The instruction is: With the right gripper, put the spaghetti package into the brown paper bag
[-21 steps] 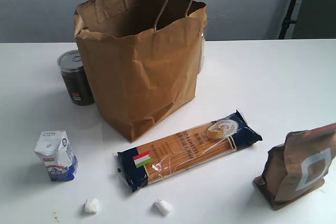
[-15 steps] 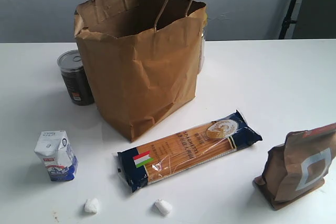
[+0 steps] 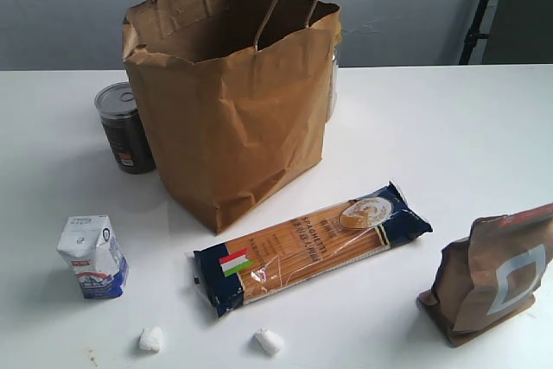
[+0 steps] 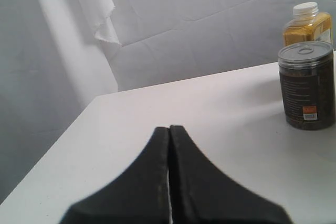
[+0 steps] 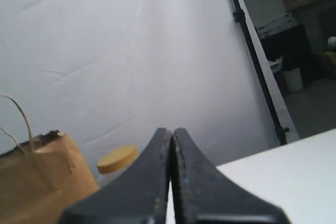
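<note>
The spaghetti package (image 3: pixel 311 246) lies flat on the white table (image 3: pixel 432 127). It sits on a slant, just in front of the brown paper bag (image 3: pixel 229 118). One dark end is near the bag's bottom corner, but I cannot tell if it touches. The bag stands up tall and its top is wide open, with the handles sticking up. I can see no pasta in it, though I cannot see down to the bottom.

So the job has not begun yet. Nothing is holding the pack. My right gripper (image 5: pixel 171 132) is not in the wide picture at all. In my own wrist picture my two black fingers are pressed tight together with nothing between them. I look out at a grey wall, with the top of the bag and a yellow lid (image 5: pixel 118 159) low down. My left gripper (image 4: pixel 169 129) is squeezed together and empty too, near a dark can (image 4: pixel 306 85).

I think all the steps are left to do: spread my fingers, go down to the pack, pinch it, lift it, and drop it in the bag.

Around the pack are a little milk carton (image 3: pixel 93 257), two white lumps (image 3: pixel 151 339) and a shiny brown pouch (image 3: pixel 492 276). They sit apart from the pack.
</note>
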Robot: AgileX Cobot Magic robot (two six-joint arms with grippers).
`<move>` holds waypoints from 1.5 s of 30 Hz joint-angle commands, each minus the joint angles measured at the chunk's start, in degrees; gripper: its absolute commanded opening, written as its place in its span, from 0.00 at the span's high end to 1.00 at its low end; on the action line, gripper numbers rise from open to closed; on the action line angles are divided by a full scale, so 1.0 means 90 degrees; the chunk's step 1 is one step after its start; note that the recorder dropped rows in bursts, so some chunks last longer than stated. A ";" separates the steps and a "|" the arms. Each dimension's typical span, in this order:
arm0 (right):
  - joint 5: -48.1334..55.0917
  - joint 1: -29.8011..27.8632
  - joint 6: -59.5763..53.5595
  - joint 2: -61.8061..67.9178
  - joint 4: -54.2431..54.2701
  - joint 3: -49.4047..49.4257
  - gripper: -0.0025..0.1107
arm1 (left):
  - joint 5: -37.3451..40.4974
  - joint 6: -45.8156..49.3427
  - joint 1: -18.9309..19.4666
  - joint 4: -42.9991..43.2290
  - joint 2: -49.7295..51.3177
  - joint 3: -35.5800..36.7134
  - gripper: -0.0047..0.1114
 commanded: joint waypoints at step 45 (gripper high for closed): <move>0.3435 0.3693 -0.7042 1.1831 0.0096 -0.6240 0.19 | -0.0099 -0.0023 -0.0011 -0.0027 0.0014 0.0030 0.96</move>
